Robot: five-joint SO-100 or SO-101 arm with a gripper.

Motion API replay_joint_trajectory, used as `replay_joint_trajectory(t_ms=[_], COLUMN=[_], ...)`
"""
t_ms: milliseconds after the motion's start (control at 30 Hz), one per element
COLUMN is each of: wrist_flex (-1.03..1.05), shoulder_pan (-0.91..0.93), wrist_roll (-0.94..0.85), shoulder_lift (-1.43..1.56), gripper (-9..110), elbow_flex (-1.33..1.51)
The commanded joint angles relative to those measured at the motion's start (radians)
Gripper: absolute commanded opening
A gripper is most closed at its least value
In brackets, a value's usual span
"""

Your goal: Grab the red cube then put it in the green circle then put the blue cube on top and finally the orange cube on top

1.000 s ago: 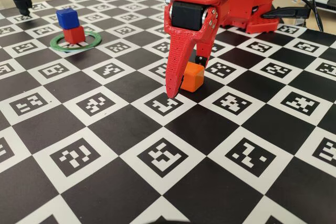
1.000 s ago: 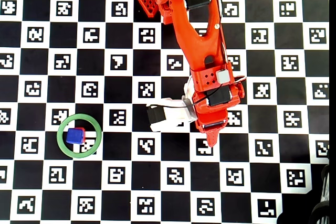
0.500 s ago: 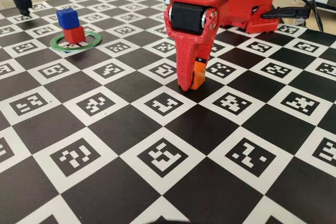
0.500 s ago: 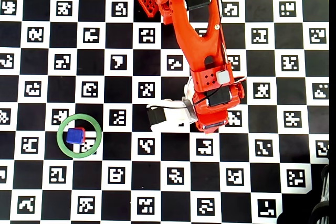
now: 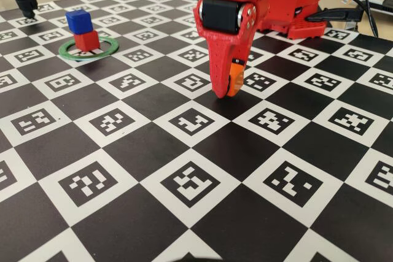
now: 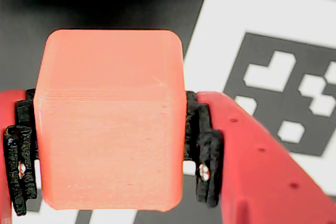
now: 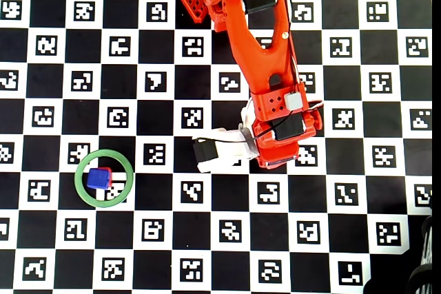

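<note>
Between the gripper [image 6: 110, 182] pads, gripped tight: bright orange cube [image 6: 110, 119], edges rounded.

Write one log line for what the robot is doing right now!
pincer: shut on orange cube | blue cube: on red cube | red cube: inside green circle

Even, bright, diffuse lighting throughout. Fixed view: sharp focus, soft faint shadows beneath the small bright-orange cube [image 5: 233, 80] and the thin flat green ring [image 5: 88, 48]. Wrist view: the cube [image 6: 110, 119] fills about a third of the frame, washed out to salmon-pink and slightly soft; the black-and-white checkered marker board [image 6: 278, 51] behind is blurred. Overhead view: crisp, high contrast, no evident glare.
</note>
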Motion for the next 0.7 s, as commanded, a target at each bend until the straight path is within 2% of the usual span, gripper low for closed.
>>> replay_joint_trajectory(t_ms=[0,400,667], wrist_flex=[0.103,0.491,0.500], shoulder_pan=[-0.002,0.146,0.360], wrist_roll=[-0.002,-0.167,-0.287], shoulder_lift=[0.114,0.164,0.215], gripper=[5,6,5], elbow_flex=[-0.150,-0.566,-0.624])
